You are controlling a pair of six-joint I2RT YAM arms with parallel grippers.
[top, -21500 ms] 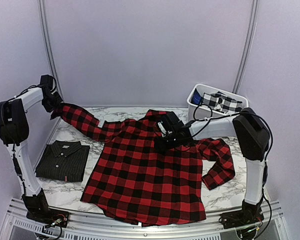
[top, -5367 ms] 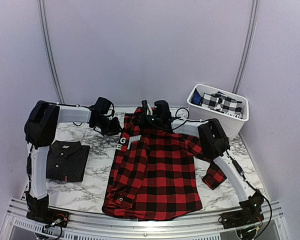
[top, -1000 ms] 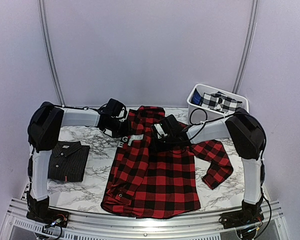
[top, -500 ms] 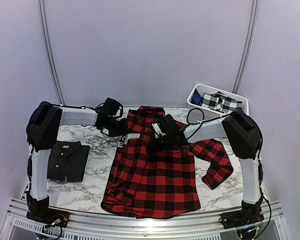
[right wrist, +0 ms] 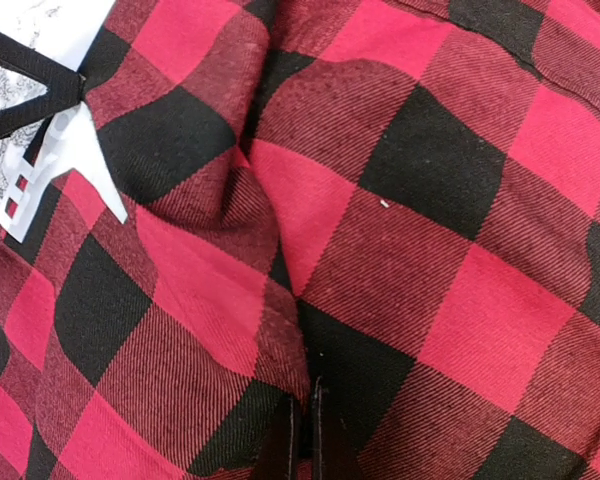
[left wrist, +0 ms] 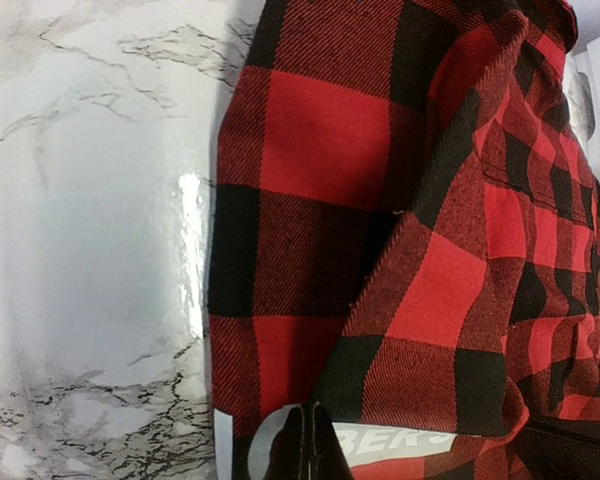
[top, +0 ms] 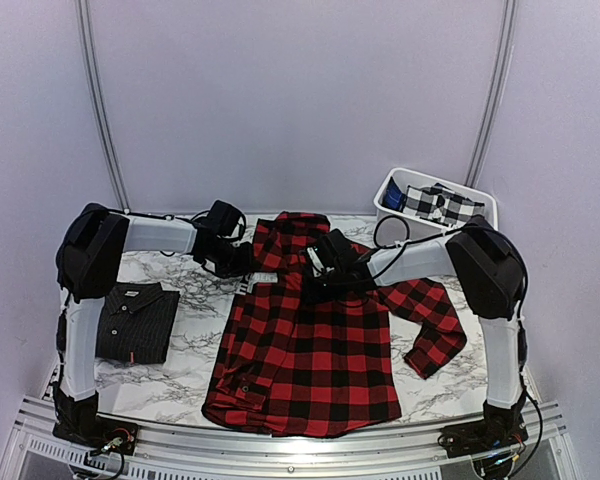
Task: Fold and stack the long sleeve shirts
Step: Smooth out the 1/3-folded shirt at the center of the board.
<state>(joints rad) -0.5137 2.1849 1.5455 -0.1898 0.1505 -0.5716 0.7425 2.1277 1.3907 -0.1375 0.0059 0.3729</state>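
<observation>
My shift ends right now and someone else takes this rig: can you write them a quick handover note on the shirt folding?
Left gripper: shut, apparently pinching the red flannel shirt at its left edge by a white label.
Right gripper: shut on a ridge of the flannel's upper middle.
Black pinstriped shirt: folded, lying at the table's left.
Done: black shirt folded; flannel's left side folded in.
To do: fold in the right sleeve, fold the body, stack the two shirts.
</observation>
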